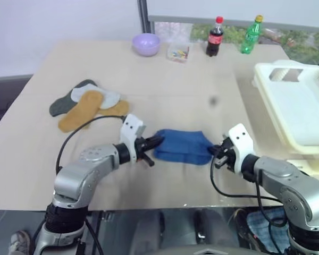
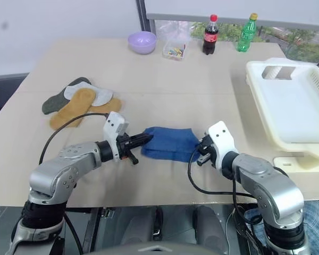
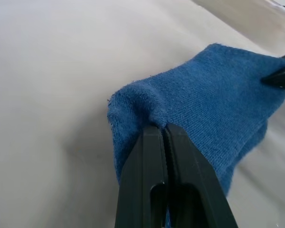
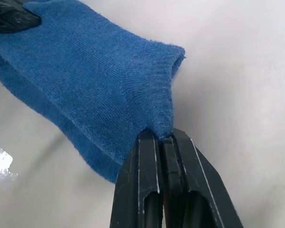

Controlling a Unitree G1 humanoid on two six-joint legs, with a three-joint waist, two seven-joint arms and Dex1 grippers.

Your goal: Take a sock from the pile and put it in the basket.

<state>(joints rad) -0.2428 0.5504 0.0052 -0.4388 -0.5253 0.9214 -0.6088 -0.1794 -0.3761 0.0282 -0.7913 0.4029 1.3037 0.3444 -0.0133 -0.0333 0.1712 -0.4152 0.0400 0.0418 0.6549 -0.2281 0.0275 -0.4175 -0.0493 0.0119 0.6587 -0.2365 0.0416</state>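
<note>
1. L gripper (image 1: 155, 142): both black fingers pinched tight on one end of the blue sock (image 1: 183, 146), w/ a small fold of knit bunched between the tips; no gap left.
2. R gripper (image 1: 217, 151): likewise clamped shut, on the opposite end of the same sock, the cuff puckered where the tips bite.
3. The sock hangs stretched between the two arms, near the front edge of the table (image 1: 202, 79); whether its belly touches the top or clears it, can't tell.
4. Handling, as it looks from here: light, limp, thick knit w/ plenty of give. Not fragile, not slippery, so a pinch at a hem or fold should hold. It will droop and swing from any single grip, so one end held is prob. enough to carry it.
5. The pile (image 1: 87, 104), grey-green, whitish and mustard socks overlapping, lies well apart to the robot's left.
6. The basket (image 1: 300, 106) sits at the table's right edge, beside the R arm; its floor looks bare.
7. Far side: lilac bowl (image 1: 146, 44), a small clear box (image 1: 178, 52), cola bottle (image 1: 215, 36), green bottle (image 1: 251, 34).
</note>
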